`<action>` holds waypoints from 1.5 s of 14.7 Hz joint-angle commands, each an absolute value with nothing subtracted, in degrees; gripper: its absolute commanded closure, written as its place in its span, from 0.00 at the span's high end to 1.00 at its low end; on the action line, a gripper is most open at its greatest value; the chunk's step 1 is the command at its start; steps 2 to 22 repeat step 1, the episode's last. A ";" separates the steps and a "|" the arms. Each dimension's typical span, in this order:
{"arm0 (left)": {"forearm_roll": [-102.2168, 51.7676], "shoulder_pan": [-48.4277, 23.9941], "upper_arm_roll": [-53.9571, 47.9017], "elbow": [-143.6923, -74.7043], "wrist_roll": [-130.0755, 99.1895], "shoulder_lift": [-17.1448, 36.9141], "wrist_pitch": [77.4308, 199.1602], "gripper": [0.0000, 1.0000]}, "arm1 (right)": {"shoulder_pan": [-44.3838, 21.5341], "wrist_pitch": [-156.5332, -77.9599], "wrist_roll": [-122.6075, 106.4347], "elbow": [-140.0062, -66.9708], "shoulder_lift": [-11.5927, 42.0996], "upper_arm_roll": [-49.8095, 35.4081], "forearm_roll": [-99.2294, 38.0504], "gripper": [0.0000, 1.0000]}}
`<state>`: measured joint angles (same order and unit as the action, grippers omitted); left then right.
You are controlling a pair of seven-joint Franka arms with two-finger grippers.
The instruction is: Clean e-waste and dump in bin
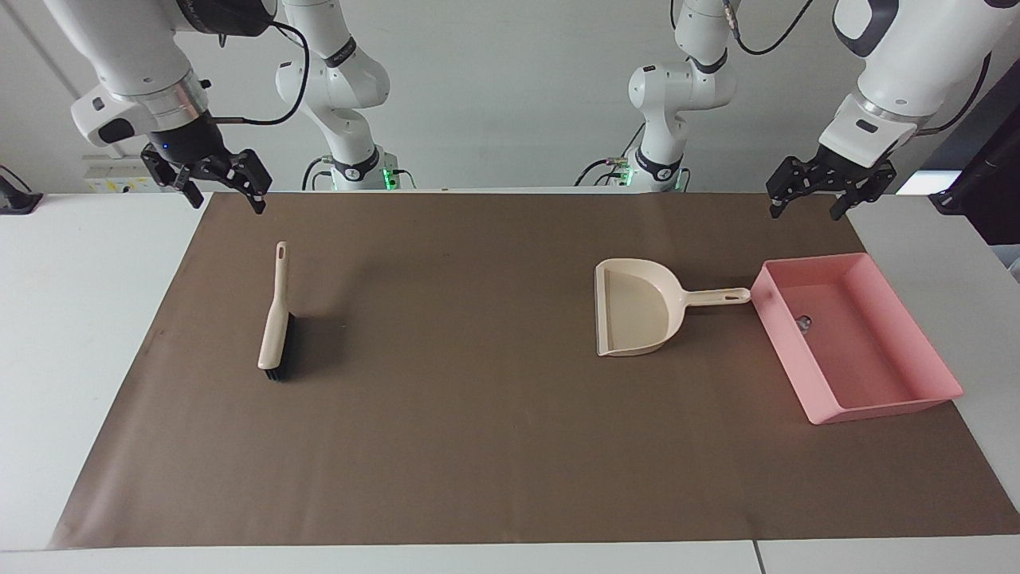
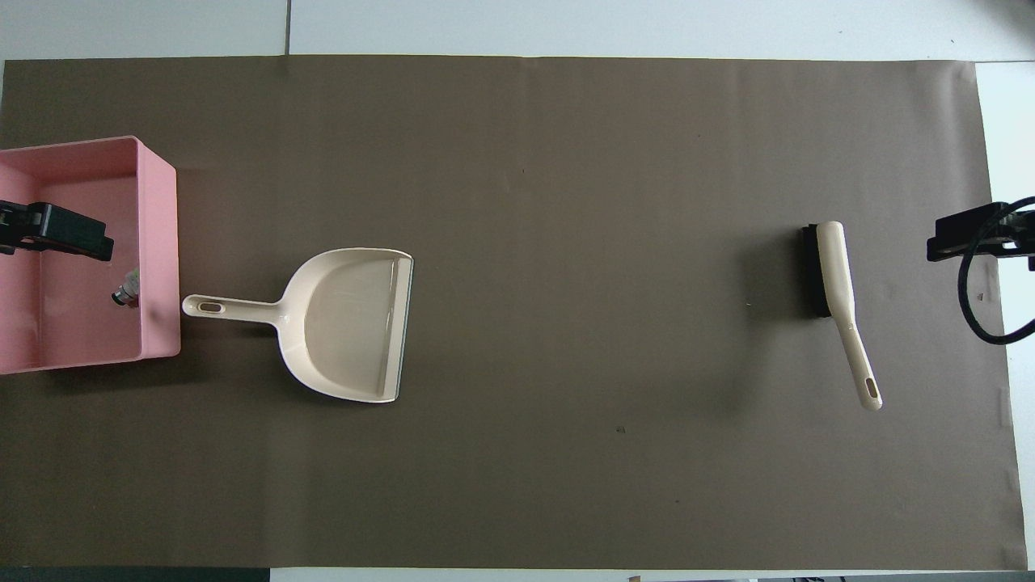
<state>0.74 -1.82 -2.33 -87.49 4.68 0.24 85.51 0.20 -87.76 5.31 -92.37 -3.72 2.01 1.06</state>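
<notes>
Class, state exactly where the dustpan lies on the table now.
The dustpan lies flat on the brown mat, toward the left arm's end, its handle tip beside the pink bin.

White jointed arms, black cables, black claws, silver wrist rings.

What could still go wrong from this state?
1. The dustpan lies with its handle tip almost touching the bin; any nudge to it could shove the bin.
2. Only one small part shows in the bin, against the wall beside the dustpan; I can't confirm a second one made it in.
3. Left gripper and right gripper hang open above the middle of the mat's short ends; a descent could clip the bin or brush.
</notes>
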 commanded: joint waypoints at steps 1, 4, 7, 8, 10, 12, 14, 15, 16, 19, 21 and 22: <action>-0.26 -1.49 -2.37 -90.26 4.13 -1.93 86.04 0.98 | 0.79 -86.48 4.13 -91.58 -3.51 1.85 -0.44 1.00; -0.26 -1.49 -2.37 -90.26 4.13 -1.93 86.04 0.98 | 0.79 -86.48 4.13 -91.58 -3.51 1.85 -0.44 1.00; -0.26 -1.49 -2.37 -90.26 4.13 -1.93 86.04 0.98 | 0.79 -86.48 4.13 -91.58 -3.51 1.85 -0.44 1.00; -0.26 -1.49 -2.37 -90.26 4.13 -1.93 86.04 0.98 | 0.79 -86.48 4.13 -91.58 -3.51 1.85 -0.44 1.00; -0.26 -1.49 -2.37 -90.26 4.13 -1.93 86.04 0.98 | 0.79 -86.48 4.13 -91.58 -3.51 1.85 -0.44 1.00; -0.26 -1.49 -2.37 -90.26 4.13 -1.93 86.04 0.98 | 0.79 -86.48 4.13 -91.58 -3.51 1.85 -0.44 1.00; -0.26 -1.49 -2.37 -90.26 4.13 -1.93 86.04 0.98 | 0.79 -86.48 4.13 -91.58 -3.51 1.85 -0.44 1.00; -0.26 -1.49 -2.37 -90.26 4.13 -1.93 86.04 0.98 | 0.79 -86.48 4.13 -91.58 -3.51 1.85 -0.44 1.00; -0.26 -1.49 -2.37 -90.26 4.13 -1.93 86.04 0.98 | 0.79 -86.48 4.13 -91.58 -3.51 1.85 -0.44 1.00; -0.26 -1.49 -2.37 -90.26 4.13 -1.93 86.04 0.98 | 0.79 -86.48 4.13 -91.58 -3.51 1.85 -0.44 1.00; -0.26 -1.49 -2.37 -90.26 4.13 -1.93 86.04 0.98 | 0.79 -86.48 4.13 -91.58 -3.51 1.85 -0.44 1.00; -0.26 -1.49 -2.37 -90.26 4.13 -1.93 86.04 0.98 | 0.79 -86.48 4.13 -91.58 -3.51 1.85 -0.44 1.00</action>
